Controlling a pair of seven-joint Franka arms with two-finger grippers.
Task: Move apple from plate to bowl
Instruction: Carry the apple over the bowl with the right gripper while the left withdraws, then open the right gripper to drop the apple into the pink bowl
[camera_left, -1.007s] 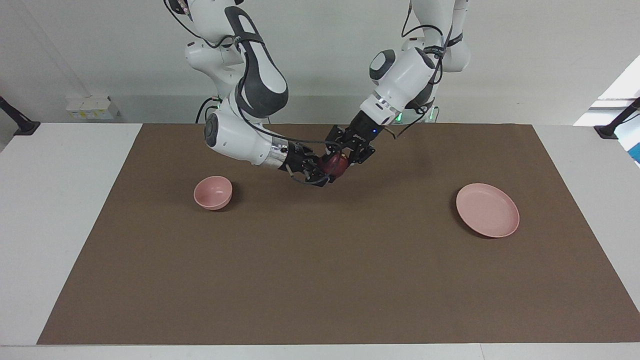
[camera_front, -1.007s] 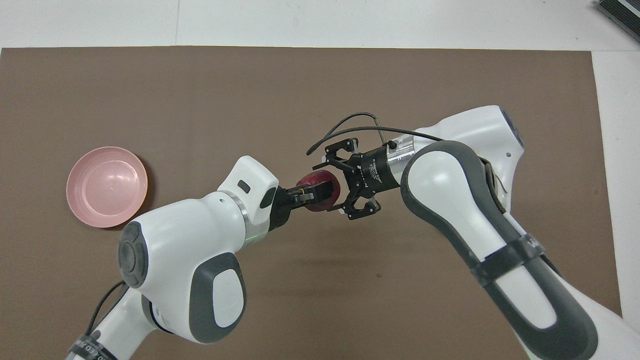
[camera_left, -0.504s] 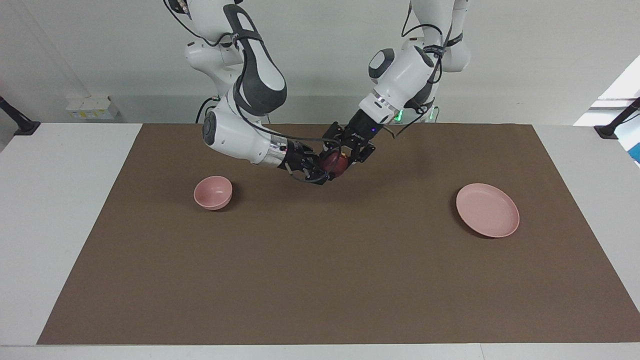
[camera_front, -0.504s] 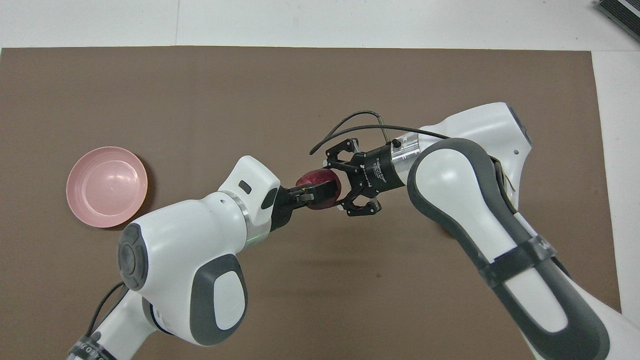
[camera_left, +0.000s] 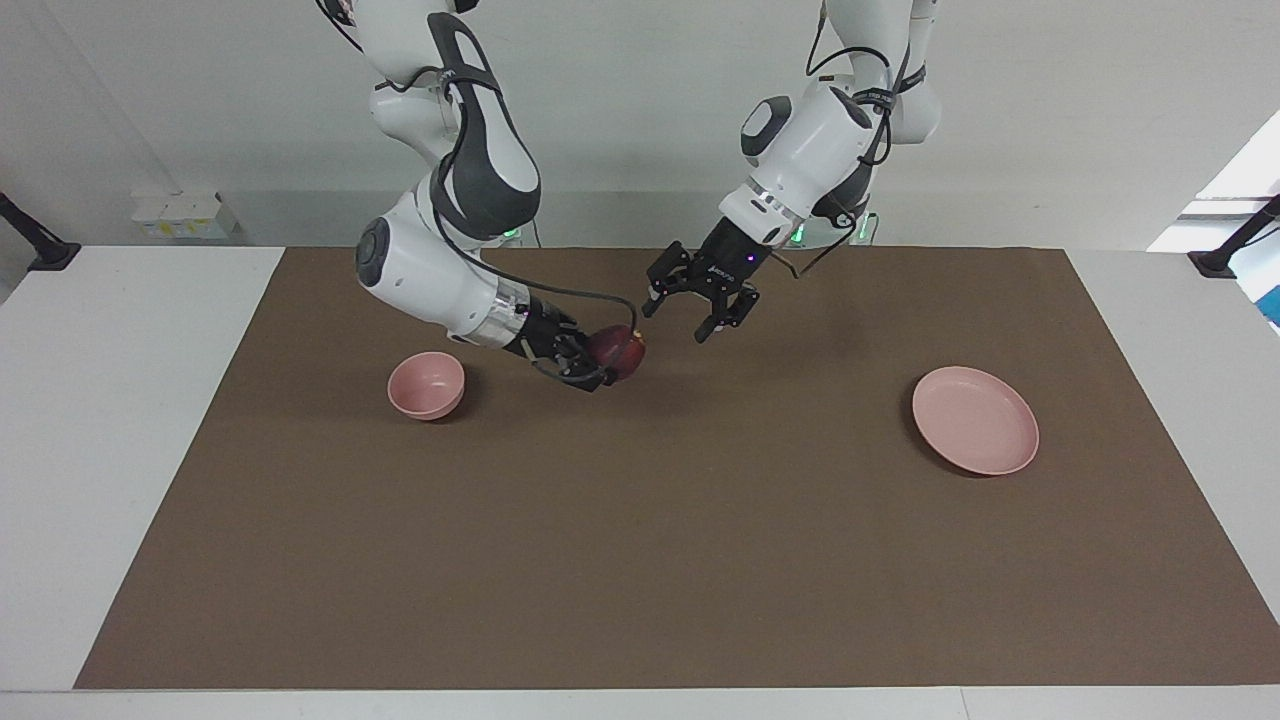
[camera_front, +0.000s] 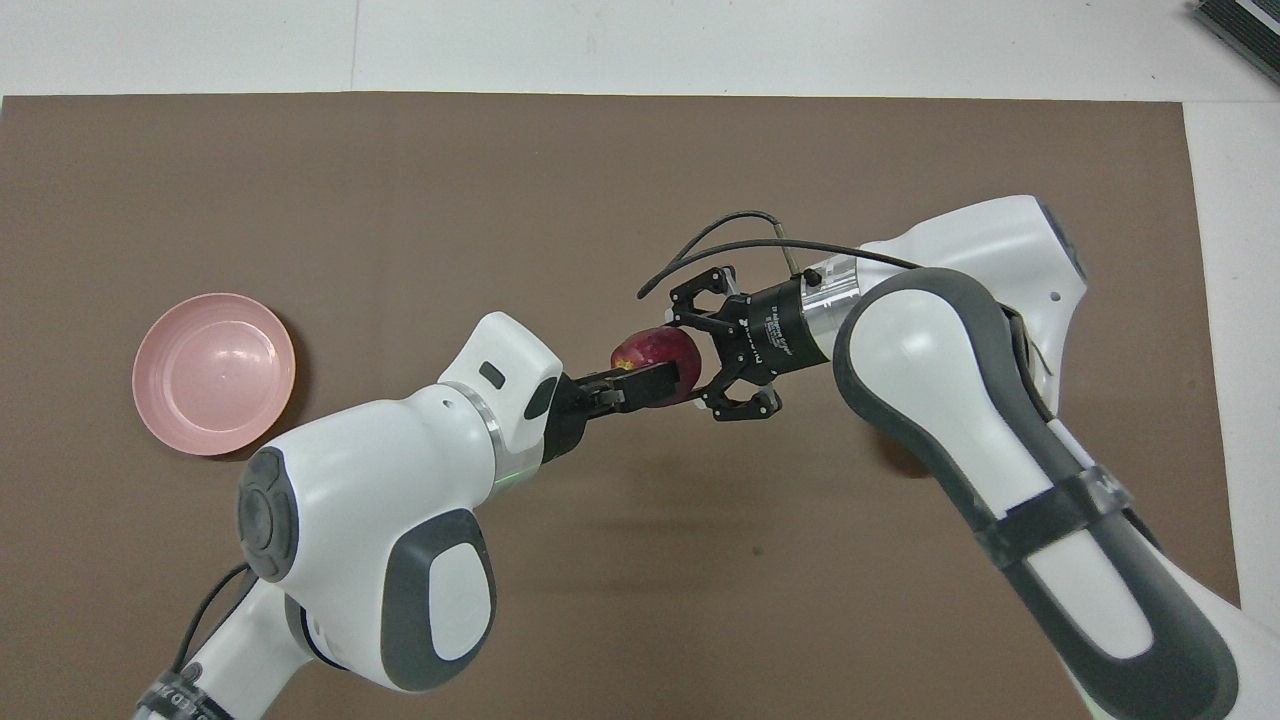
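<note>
The dark red apple (camera_left: 620, 350) is held above the brown mat in my right gripper (camera_left: 606, 362), which is shut on it, beside the bowl toward the table's middle. The small deep pink bowl (camera_left: 427, 385) stands empty toward the right arm's end. The wide pink plate (camera_left: 975, 420) lies empty toward the left arm's end. My left gripper (camera_left: 677, 322) is open and empty, in the air a short way from the apple. In the overhead view I see the apple (camera_front: 655, 348), the right gripper (camera_front: 692, 358), the left gripper (camera_front: 640, 385) and the plate (camera_front: 213, 373); the right arm hides the bowl.
A brown mat (camera_left: 640, 560) covers most of the white table (camera_left: 120, 420). Black clamp mounts stand at both table ends near the robots (camera_left: 40, 250). Nothing else lies on the mat.
Both grippers were at the apple over the mat's middle. The left gripper has let go. The right gripper has carried the apple toward the bowl.
</note>
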